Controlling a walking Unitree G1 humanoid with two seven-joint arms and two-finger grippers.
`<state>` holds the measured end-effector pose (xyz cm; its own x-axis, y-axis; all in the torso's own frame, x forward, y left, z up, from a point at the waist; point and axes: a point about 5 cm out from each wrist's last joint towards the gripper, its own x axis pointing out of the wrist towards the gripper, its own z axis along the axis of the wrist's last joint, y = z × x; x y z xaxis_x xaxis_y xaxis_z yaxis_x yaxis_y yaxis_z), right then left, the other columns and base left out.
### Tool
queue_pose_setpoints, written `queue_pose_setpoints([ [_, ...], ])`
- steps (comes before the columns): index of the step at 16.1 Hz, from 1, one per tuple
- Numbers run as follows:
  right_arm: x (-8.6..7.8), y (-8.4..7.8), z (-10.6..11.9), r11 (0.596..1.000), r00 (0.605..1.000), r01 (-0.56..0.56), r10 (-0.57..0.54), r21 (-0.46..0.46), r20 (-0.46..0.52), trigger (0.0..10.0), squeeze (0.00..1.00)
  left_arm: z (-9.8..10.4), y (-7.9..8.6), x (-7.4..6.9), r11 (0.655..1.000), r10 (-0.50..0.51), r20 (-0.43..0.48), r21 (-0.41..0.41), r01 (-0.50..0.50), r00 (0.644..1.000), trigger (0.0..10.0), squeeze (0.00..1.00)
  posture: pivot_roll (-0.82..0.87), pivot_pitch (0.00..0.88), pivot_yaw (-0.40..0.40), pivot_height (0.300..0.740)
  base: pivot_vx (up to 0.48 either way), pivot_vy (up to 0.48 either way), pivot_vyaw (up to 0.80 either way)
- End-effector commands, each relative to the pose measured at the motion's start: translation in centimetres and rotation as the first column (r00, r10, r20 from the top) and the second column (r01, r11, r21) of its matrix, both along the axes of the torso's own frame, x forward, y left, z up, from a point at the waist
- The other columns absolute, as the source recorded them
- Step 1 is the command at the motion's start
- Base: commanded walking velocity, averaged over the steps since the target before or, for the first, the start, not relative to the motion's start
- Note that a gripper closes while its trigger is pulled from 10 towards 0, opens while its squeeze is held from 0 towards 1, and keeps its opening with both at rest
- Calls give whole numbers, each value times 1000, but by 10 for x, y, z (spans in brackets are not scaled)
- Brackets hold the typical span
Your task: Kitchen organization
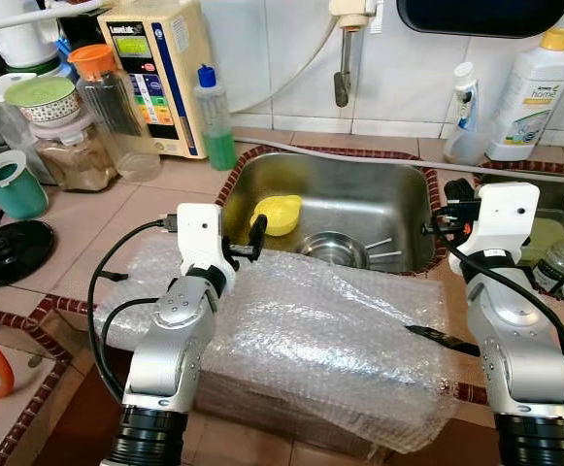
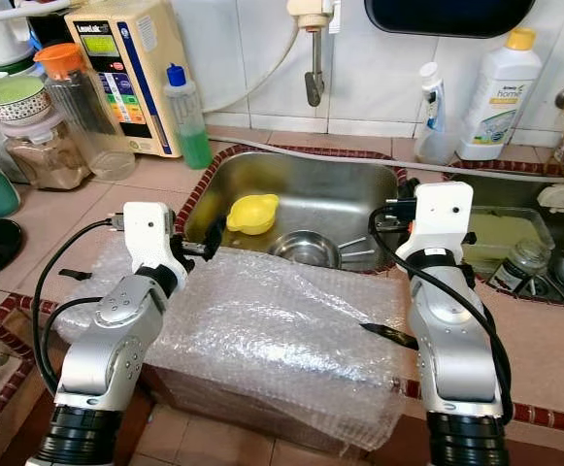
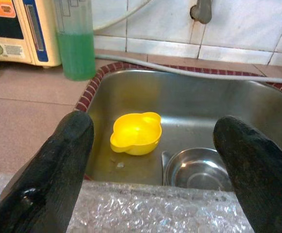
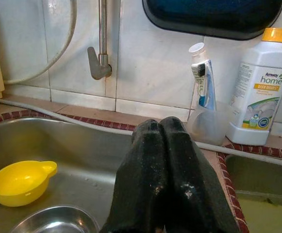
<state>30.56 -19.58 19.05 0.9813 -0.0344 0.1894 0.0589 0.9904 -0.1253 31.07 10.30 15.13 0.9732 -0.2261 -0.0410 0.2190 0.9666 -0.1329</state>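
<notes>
Sink (image 1: 398,209) is sitting at centre frame of the left eye view, sunk into the tiled table (image 1: 165,189); a yellow juicer-shaped dish (image 1: 280,213) is lying at its left side and a steel bowl (image 1: 332,250) is resting just beside it, near the drain. Bubble-wrap sheet (image 1: 330,335) is covering a block at lower centre, along the near sink edge.

Left pincer (image 1: 246,240) is hovering over the far edge of the wrap, fingers (image 3: 58,165) spread wide and released, framing the yellow dish in the left wrist view. Right pincer (image 4: 165,165) is hanging at the sink's right rim, fingers pressed together, clenched on nothing visible.

Judgement: the step in hand is likely reaching for the yellow dish. Doing it well is meaning lowering past the wrap without snagging it, straddling the dish rim rather than its handle lobes, and keeping off the steel bowl.

Readable writing: white bottle (image 4: 257,92) at upper right is reading "Amway home", smaller print illegible. Cream wall unit (image 1: 155,73) at upper left is carrying a label starting "Leve", remainder too small. Green-liquid bottle (image 1: 215,121) is standing beside it, no legible label.
</notes>
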Motion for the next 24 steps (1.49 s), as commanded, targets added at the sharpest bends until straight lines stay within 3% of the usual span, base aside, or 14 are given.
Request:
queue_pose_setpoints([
  [1, -2, 2, 5, 1000, 1000, -7, 7, -3, 17, 10000, 0, 1, 2, -1, 1000, 6, 0, 14, -6, 1000, 10000, 0, -60, 0, 91, 740, -277, 0, 0],
  [16, -4, -1, 9, 1000, 999, 6, -6, -1, 38, 10000, 0, 6, 1, 1, 1000, -6, 11, 20, 6, 1000, 10000, 0, -61, 0, 99, 740, -270, 0, 0],
  [22, -14, -3, -2, 1000, 1000, 8, -8, -8, 18, 10000, 0, -11, 5, -1, 999, -8, -22, 44, 9, 1000, 10000, 0, -79, 0, 110, 740, 0, 0, 0],
  [24, -24, 0, -20, 1000, 1000, 1, -1, 6, -27, 10000, 0, -33, 12, -11, 996, -3, -55, 88, 8, 998, 10000, 0, -81, 0, 113, 740, 0, 0, 0],
])
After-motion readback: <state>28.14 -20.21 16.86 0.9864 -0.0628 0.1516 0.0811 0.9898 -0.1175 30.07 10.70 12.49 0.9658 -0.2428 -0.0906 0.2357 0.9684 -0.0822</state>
